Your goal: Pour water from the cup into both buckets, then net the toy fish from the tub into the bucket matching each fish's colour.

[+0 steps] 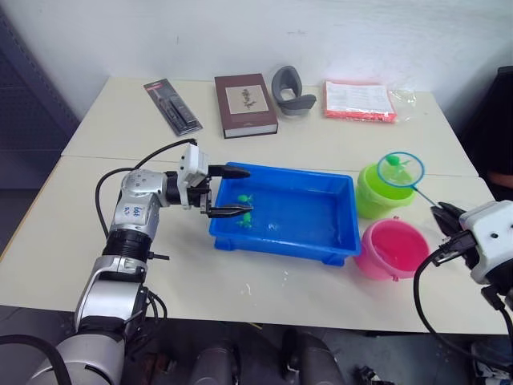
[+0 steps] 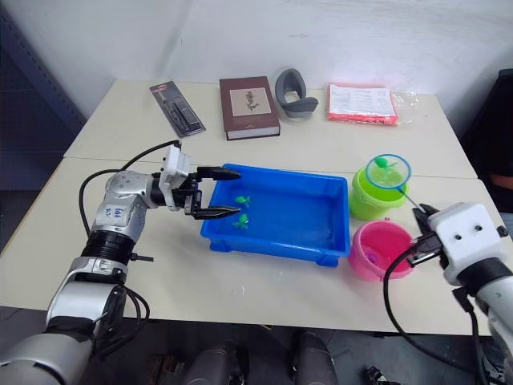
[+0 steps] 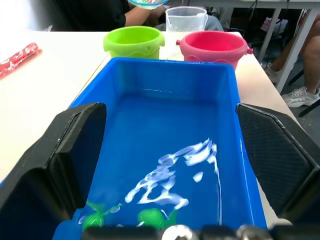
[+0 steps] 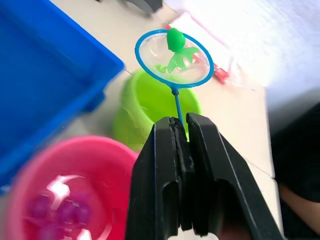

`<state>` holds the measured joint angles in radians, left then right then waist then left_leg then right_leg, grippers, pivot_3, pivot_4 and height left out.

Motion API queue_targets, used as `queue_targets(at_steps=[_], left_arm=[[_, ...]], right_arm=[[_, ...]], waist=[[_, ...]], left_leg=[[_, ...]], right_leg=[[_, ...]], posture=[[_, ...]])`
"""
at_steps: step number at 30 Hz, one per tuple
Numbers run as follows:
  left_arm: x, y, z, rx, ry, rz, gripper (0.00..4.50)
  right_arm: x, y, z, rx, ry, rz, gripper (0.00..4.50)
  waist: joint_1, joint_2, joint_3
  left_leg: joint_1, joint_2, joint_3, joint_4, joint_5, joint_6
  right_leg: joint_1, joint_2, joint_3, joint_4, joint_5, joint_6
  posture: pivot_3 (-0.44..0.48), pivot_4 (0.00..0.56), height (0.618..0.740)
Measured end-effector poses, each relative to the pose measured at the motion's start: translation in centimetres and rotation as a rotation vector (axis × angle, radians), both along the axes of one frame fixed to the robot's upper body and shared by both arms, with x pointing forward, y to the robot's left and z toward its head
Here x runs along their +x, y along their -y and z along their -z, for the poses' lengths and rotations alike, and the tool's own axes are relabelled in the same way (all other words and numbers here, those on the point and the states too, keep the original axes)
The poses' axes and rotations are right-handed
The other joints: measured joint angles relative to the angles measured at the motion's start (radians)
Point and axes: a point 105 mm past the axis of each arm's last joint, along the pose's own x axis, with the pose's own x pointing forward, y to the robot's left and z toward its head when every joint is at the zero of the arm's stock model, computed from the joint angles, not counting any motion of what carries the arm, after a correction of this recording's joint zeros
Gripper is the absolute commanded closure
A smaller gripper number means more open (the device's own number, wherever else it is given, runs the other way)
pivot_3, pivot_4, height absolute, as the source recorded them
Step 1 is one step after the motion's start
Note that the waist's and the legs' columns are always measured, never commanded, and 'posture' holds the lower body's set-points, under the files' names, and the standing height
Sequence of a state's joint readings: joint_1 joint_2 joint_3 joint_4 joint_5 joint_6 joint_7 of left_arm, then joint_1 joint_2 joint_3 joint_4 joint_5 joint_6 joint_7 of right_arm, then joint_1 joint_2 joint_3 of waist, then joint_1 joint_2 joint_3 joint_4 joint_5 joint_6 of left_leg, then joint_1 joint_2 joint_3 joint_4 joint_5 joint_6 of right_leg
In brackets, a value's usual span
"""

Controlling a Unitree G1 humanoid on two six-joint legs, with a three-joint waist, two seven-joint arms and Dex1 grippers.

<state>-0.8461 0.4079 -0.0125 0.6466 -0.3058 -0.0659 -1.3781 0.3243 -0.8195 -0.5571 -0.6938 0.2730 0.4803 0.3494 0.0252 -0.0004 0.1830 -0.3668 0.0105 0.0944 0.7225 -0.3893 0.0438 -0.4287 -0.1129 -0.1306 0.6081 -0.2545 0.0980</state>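
The blue tub (image 1: pixel 341 228) holds water and two green toy fish (image 1: pixel 244 199) near its left end. My left gripper (image 1: pixel 250 191) hovers open over that end, well above the fish (image 3: pixel 152 216). To the right of the tub stand the lime green bucket (image 1: pixel 370 196) and, nearer me, the pink bucket (image 1: pixel 393 249) with pink fish (image 4: pixel 65 212) in water. My right gripper (image 4: pixel 182 122) is shut on the net's thin handle. The net's blue hoop (image 1: pixel 400 169) hangs over the green bucket with a green fish (image 4: pixel 176 47) in it. The clear cup (image 3: pixel 186 19) stands beyond the buckets.
Along the table's far edge lie a black packaged tool (image 1: pixel 172 106), a brown book (image 1: pixel 245 104), a grey curved holder (image 1: pixel 292 91) and a red-edged packet (image 1: pixel 358 100). People sit beyond the table in the left wrist view.
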Motion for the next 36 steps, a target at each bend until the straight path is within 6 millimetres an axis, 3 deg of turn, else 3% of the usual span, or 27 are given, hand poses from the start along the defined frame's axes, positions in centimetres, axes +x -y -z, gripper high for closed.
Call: queue_targets(at_steps=[3,6,10,18,23,31,33,36], left_arm=[[0.0,1.2,0.1,-0.028,-0.010,0.019,0.03],[-0.1,2.7,0.0,-0.056,-0.018,0.045,0.03],[-0.2,3.3,0.0,-0.064,-0.021,0.057,0.03],[-0.2,3.6,0.5,-0.076,-0.038,0.063,0.03],[-0.2,4.0,0.5,-0.087,-0.038,0.069,0.03],[-0.2,4.1,0.5,-0.090,-0.034,0.069,0.03],[-0.2,4.1,0.4,-0.092,-0.030,0.062,0.03],[0.2,3.1,0.2,-0.080,-0.017,0.028,0.03]], right_arm=[[0.7,2.4,0.0,-0.180,-0.015,0.055,4.50],[1.4,3.3,0.4,-0.329,-0.018,0.062,4.50],[2.3,4.0,0.8,-0.544,-0.013,0.049,4.50],[3.6,2.9,1.5,-1.049,0.050,-0.135,4.50],[3.7,3.6,2.1,-1.212,0.102,-0.196,4.50],[3.7,4.1,1.9,-1.276,0.144,-0.227,4.50],[3.7,3.8,1.5,-1.192,0.170,-0.214,4.50],[3.5,1.8,0.1,-0.921,0.231,-0.222,4.50]], waist=[[0.002,0.000,0.000],[-0.001,0.000,0.000],[-0.003,0.000,0.000],[-0.001,0.000,0.000],[0.001,0.000,0.000],[-0.003,0.001,0.000],[-0.003,0.001,0.000],[-0.005,0.001,0.000]], left_leg=[[0.000,0.000,0.000,0.000,0.000,0.000],[0.000,0.000,0.000,0.000,0.000,0.000],[0.000,0.000,0.001,-0.001,0.000,0.000],[0.000,0.001,0.001,-0.001,0.001,-0.001],[-0.001,0.000,0.000,-0.001,0.001,-0.001],[0.000,0.001,0.001,-0.002,0.002,-0.002],[0.000,0.002,0.000,-0.003,0.002,-0.002],[0.001,0.002,0.000,-0.003,0.002,-0.002]], right_leg=[[0.000,0.000,0.000,0.000,0.000,0.000],[0.000,0.000,0.000,0.000,0.000,0.000],[0.000,0.000,0.000,0.000,0.000,0.000],[0.000,0.000,0.000,0.000,0.000,0.000],[0.000,-0.001,-0.001,-0.001,0.000,0.000],[0.000,0.001,0.000,-0.001,0.000,0.000],[0.000,0.001,-0.001,-0.002,0.000,0.000],[0.000,0.002,-0.001,-0.002,0.000,0.000]], posture=[[0.000,0.150,0.740],[0.000,0.150,0.740],[0.000,0.150,0.740],[0.000,0.150,0.740],[0.000,0.150,0.740],[0.000,0.150,0.740],[0.000,0.150,0.740],[0.000,0.150,0.740]])
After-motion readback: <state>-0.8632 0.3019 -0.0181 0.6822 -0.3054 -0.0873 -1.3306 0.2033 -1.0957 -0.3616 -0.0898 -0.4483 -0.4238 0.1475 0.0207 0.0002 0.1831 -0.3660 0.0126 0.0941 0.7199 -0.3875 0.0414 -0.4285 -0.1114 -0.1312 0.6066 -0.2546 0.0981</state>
